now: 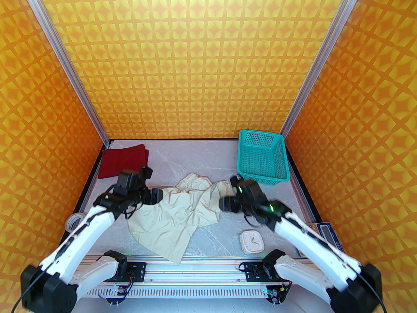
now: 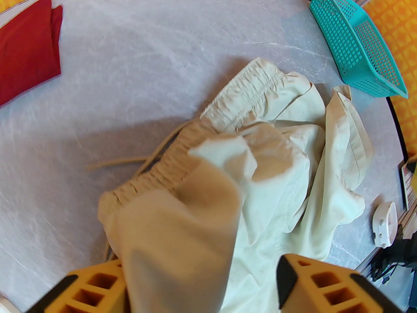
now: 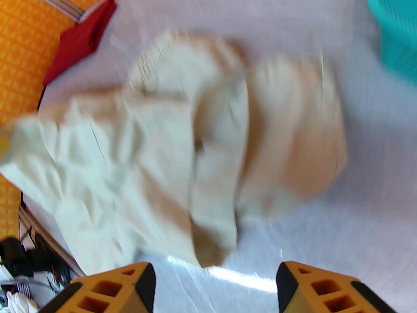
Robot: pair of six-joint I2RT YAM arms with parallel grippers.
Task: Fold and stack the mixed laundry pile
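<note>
Loosely, cream shorts [image 2: 286,174] drape between the wide-spread left fingers [image 2: 94,285]; right fingers [image 3: 312,289], also wide, have them just ahead.

One folded dark red shirt [image 1: 123,160], one pair of cream shorts [image 1: 172,214], one teal plastic mesh basket [image 1: 260,142], one white square clock [image 1: 252,241], one clear tape roll [image 1: 73,221].

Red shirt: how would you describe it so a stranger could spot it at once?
Start at the grey table walled in orange and look to its far left corner. There lies the red shirt, folded flat. It is the only dark red thing: the cream shorts lie crumpled mid-table, and the teal basket stands far right.
</note>
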